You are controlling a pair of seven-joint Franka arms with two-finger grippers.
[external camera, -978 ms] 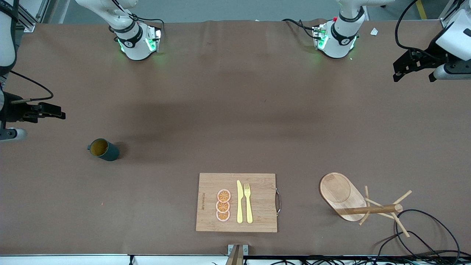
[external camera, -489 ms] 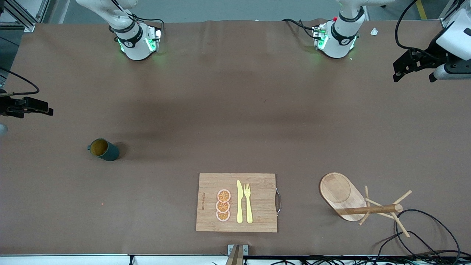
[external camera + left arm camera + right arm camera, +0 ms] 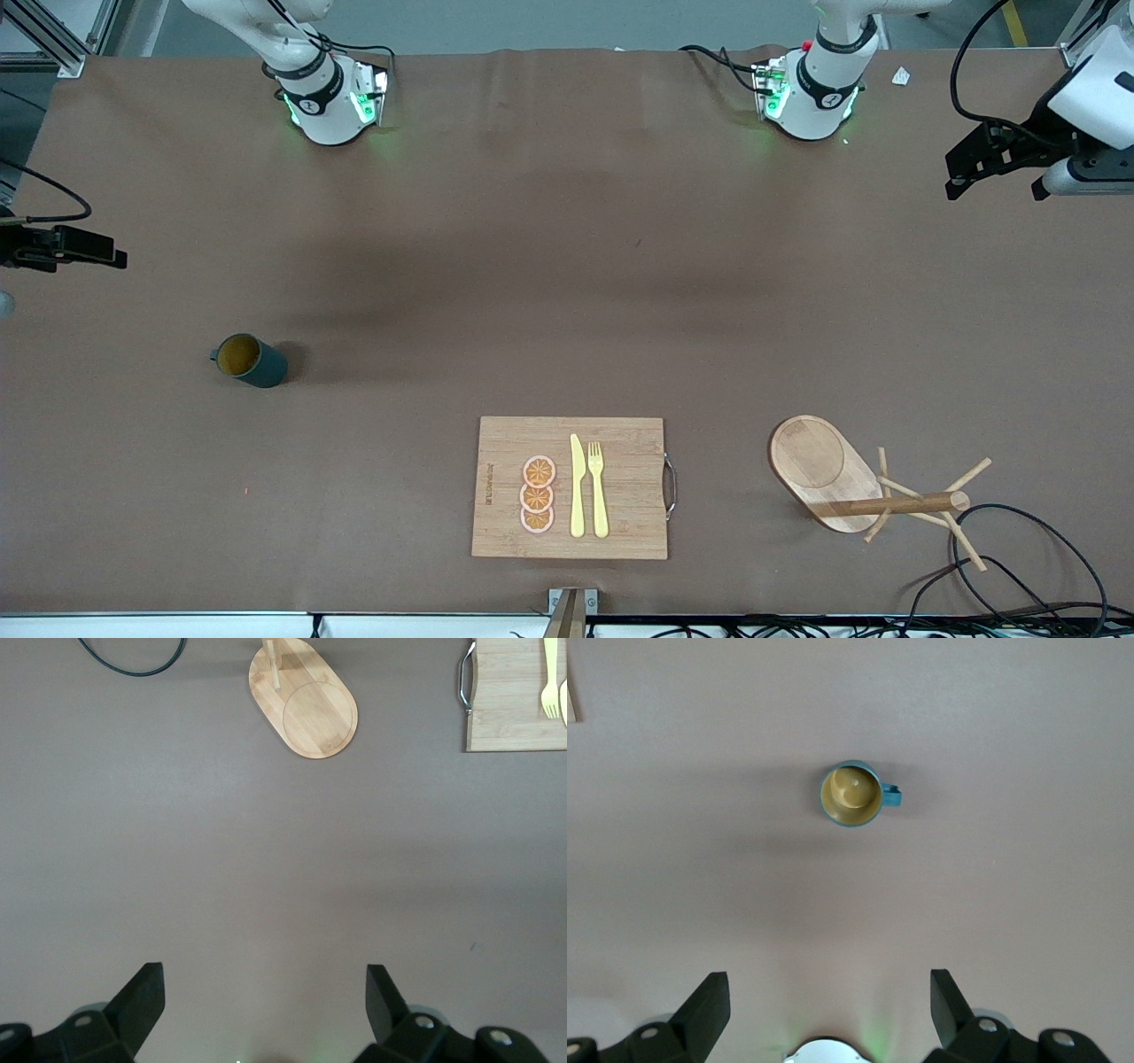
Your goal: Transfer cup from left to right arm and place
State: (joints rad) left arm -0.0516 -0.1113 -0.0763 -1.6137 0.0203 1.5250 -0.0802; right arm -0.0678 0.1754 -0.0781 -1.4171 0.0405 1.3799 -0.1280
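The dark teal cup (image 3: pixel 250 360) with a mustard-yellow inside stands upright on the brown table (image 3: pixel 567 292), toward the right arm's end. It also shows in the right wrist view (image 3: pixel 852 795), small and well away from the fingers. My right gripper (image 3: pixel 104 252) hangs open and empty over the table's edge at that end; its open jaws show in the right wrist view (image 3: pixel 829 978). My left gripper (image 3: pixel 955 180) hangs open and empty over the left arm's end of the table, with only bare table between its jaws in the left wrist view (image 3: pixel 263 973).
A wooden cutting board (image 3: pixel 620 443) with orange slices (image 3: pixel 538 494), a yellow knife (image 3: pixel 577 486) and fork (image 3: pixel 598 487) lies near the front camera. A wooden mug tree (image 3: pixel 895 506) on an oval base (image 3: pixel 815 461) stands toward the left arm's end, with black cables (image 3: pixel 1019 567) beside it.
My right gripper has drawn back toward the table's edge at the right arm's end, away from the cup. The cup and the left gripper have hardly moved.
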